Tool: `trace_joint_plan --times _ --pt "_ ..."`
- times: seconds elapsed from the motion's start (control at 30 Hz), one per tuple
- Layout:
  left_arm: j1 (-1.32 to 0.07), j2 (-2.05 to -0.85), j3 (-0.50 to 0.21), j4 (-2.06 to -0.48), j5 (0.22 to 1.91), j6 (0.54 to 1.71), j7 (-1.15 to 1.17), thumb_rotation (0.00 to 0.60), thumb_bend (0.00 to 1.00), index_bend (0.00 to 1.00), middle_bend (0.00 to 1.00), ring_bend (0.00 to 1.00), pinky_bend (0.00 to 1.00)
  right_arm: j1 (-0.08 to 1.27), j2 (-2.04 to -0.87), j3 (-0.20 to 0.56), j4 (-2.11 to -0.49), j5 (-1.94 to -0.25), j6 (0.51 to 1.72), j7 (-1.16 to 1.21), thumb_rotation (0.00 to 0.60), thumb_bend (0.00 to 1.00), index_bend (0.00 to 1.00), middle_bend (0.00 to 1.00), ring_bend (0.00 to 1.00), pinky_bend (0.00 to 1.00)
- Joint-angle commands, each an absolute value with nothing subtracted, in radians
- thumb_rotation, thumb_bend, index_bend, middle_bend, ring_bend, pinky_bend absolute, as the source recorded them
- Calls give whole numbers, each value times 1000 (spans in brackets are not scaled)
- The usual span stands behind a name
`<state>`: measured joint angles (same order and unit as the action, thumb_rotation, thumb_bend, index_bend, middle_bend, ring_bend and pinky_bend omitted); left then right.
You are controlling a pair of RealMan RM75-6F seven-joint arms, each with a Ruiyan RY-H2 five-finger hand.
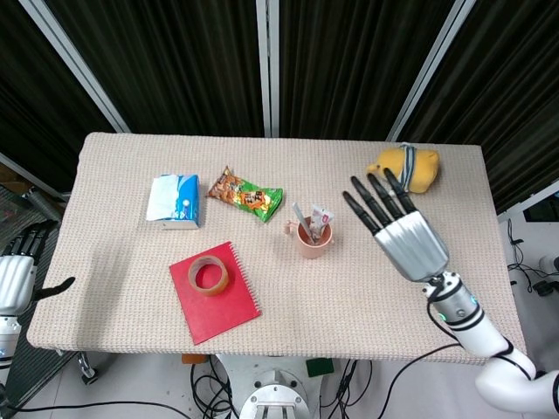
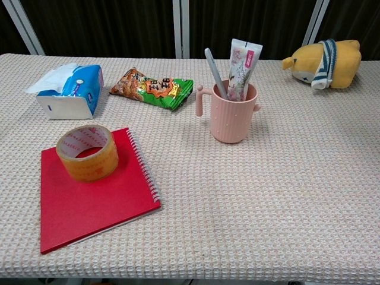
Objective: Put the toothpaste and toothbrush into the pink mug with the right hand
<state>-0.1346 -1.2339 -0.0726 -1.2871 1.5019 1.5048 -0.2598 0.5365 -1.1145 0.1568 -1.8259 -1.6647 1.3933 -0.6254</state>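
Note:
The pink mug (image 2: 232,119) stands upright near the table's middle, also seen as the pink mug (image 1: 313,241) in the head view. A white toothpaste tube (image 2: 242,69) and a grey toothbrush (image 2: 215,64) stand in it, leaning against the rim. My right hand (image 1: 399,230) is raised to the right of the mug, fingers spread and straight, holding nothing; the chest view does not show it. My left hand (image 1: 19,271) hangs at the far left edge, off the table, its fingers only partly seen.
A blue tissue pack (image 2: 68,90) and a green snack bag (image 2: 152,88) lie at the back left. A tape roll (image 2: 87,152) sits on a red notebook (image 2: 89,191) at the front left. A yellow plush toy (image 2: 326,62) rests at the back right.

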Motion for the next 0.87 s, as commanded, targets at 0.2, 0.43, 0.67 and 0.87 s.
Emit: trace_joint_plan --times 0.2,0.43,0.67,0.87 --pt "-124 -1201 -64 -1368 1527 1536 -187 600 76 105 106 100 218 209 -1149 -21 -1690 -1496 1565 -98 600 389 0 0 0 0" --pt "-120 -1181 -39 -1413 1568 1544 -146 600 70 106 106 100 218 128 -1206 -43 -1560 -1438 1553 6 600 389 0 0 0 0" --pt "-115 -1157 -34 -1458 1566 1539 -104 600 70 106 106 100 219 99 -1236 -29 -1497 -1441 1554 45 600 392 0 0 0 0" --pt "-117 -1157 -33 -1470 1561 1528 -91 599 70 105 106 100 218 88 -1243 -11 -1473 -1459 1561 53 600 394 0 0 0 0"
